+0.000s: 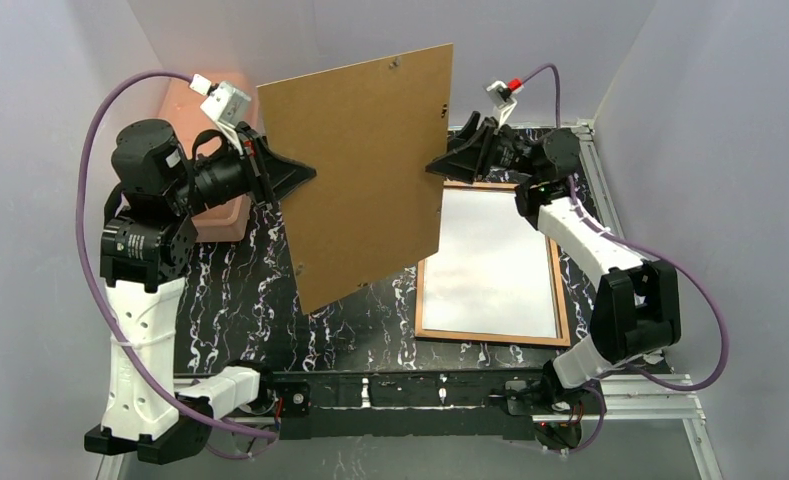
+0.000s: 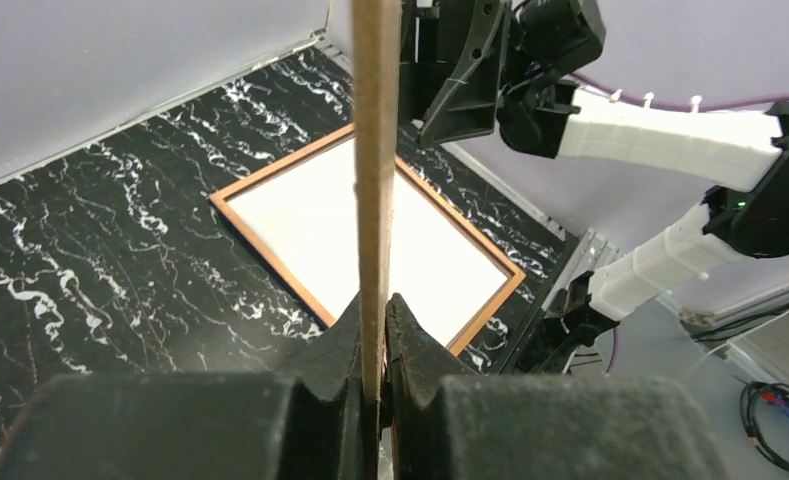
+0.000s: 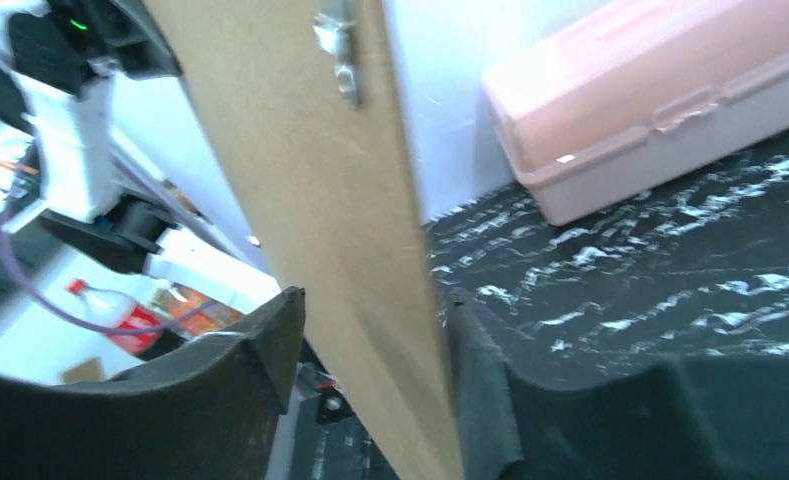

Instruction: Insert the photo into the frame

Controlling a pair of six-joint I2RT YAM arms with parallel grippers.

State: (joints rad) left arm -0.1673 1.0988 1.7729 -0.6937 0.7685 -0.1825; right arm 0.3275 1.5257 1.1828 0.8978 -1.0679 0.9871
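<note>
The left gripper pinches the upright board; the right gripper straddles its far edge, jaws wide. The frame lies flat beneath the right gripper. Only the left wrist view shows the pinch edge-on.

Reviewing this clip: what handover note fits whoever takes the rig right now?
Left end effector: shut on the backing board's left edge, holding it raised, near upright, above the table.
Right end effector: open, fingers either side of the board's right edge.
Frame: flat on the table, rear side up, white sheet inside; cannot tell whether that is the photo.
Done: board is off the frame. Left: confirm photo is in, refit board.
</note>
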